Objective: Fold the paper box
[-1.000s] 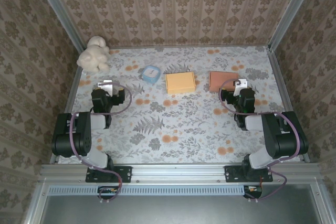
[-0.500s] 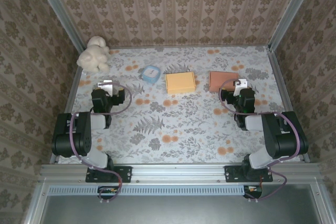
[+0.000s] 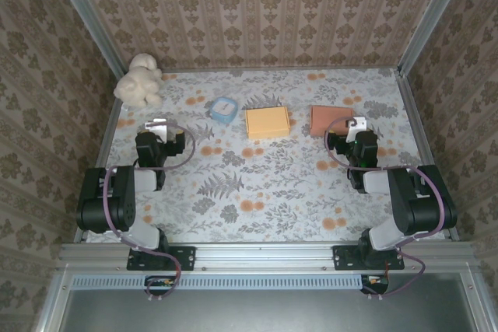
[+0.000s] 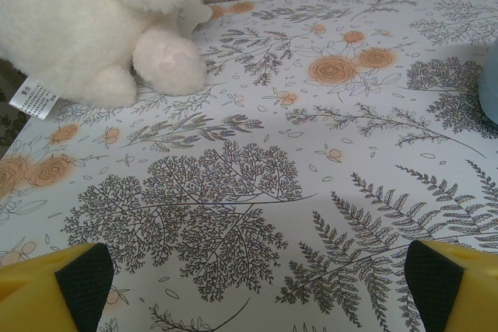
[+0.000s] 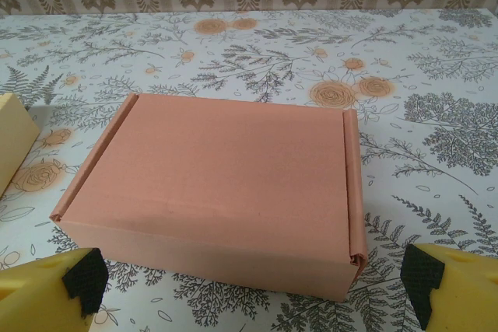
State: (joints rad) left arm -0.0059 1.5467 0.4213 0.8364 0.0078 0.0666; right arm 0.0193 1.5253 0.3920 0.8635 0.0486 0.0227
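Your right gripper (image 5: 249,289) stood with its fingers spread wide and held nothing, and so did your left gripper (image 4: 257,285). The pink paper box (image 5: 218,176) lay lid-up just ahead of the right gripper, toward the far right corner of the tabletop (image 3: 257,184), its long axis parallel to the far edge. The right arm was plainly nearer.

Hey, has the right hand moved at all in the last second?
No. In the top view the right hand keeps its spot beside the pink box.

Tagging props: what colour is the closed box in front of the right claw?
Salmon pink, plain cardboard box; best in the right wrist view.
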